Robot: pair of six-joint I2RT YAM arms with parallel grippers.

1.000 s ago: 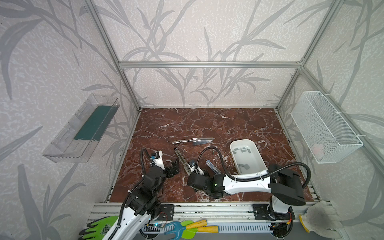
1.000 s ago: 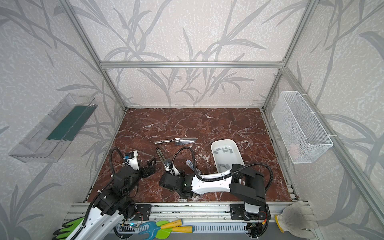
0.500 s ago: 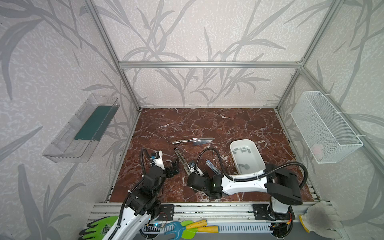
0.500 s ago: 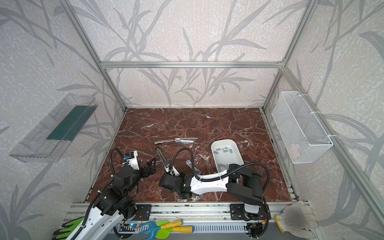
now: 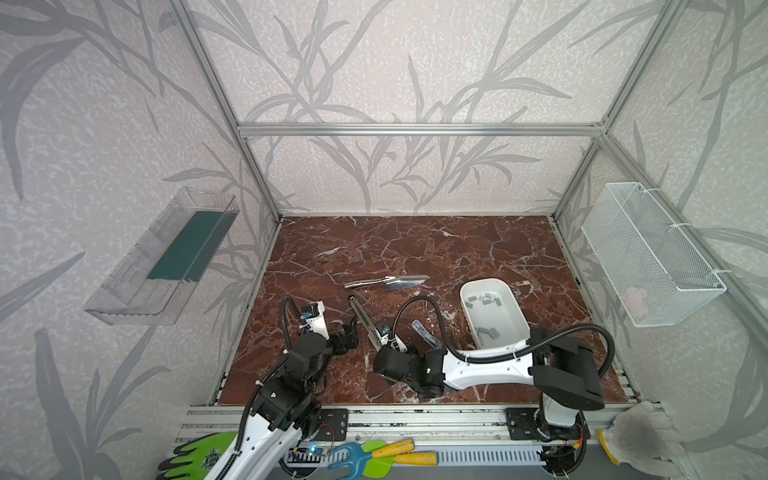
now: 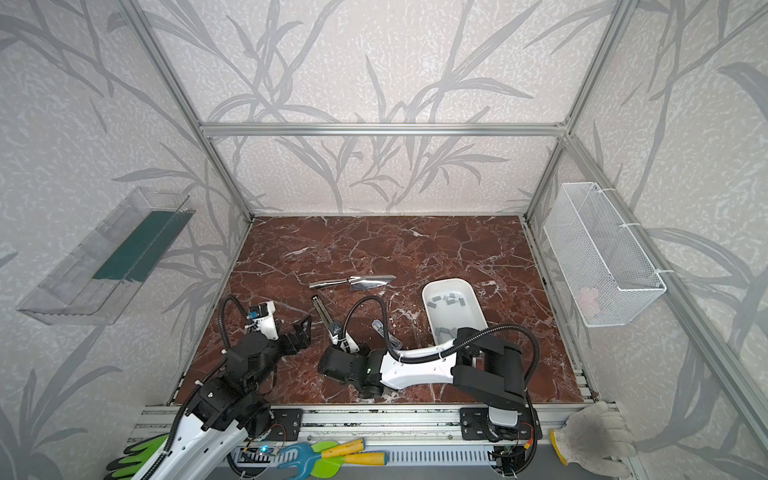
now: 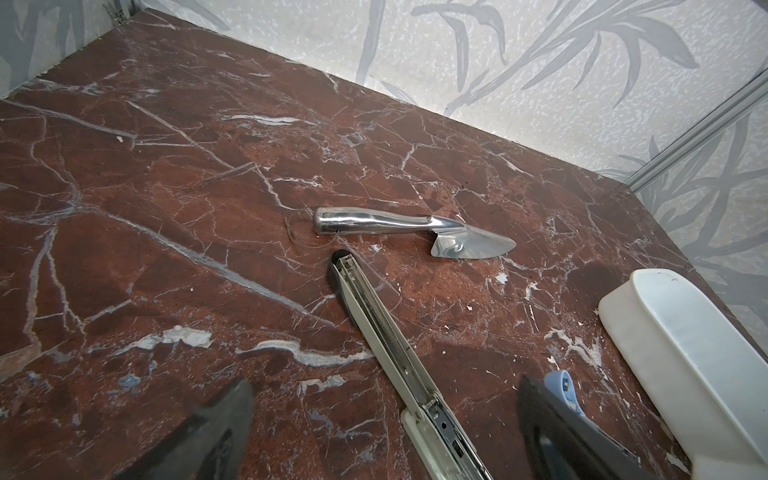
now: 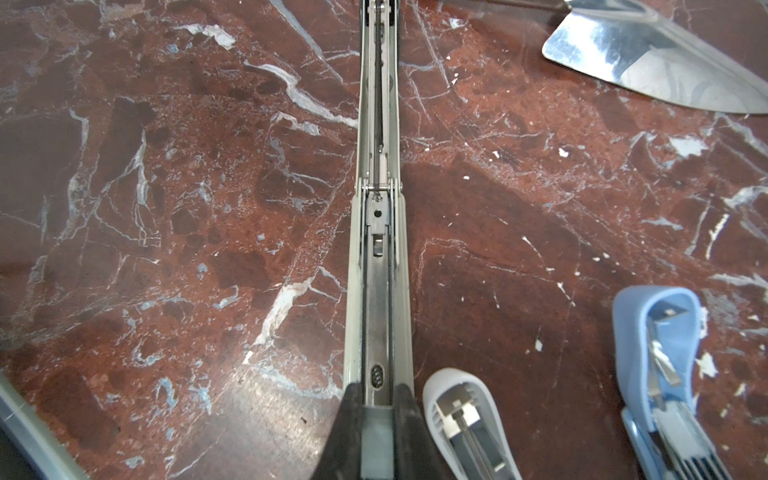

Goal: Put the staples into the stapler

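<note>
The right fingers [image 8: 347,436] are pinched narrow on a grey staple strip, over the near end of the long open stapler [image 8: 376,270]. It lies flat on the worktop [image 8: 166,208], channel up, with no strip in it that I can make out. The left fingers [image 7: 212,432] stand wide and empty just beside it. The other staples [image 5: 484,300] lie loose in the white tray [image 5: 500,322], well apart, beyond the right arm. I'd say the hold wants to be firm and level so the strip doesn't roll. A strip is best pinched by its long sides and lowered legs-first, clear of the small white stapler [image 8: 461,415] and the blue stapler [image 8: 656,353].
</note>
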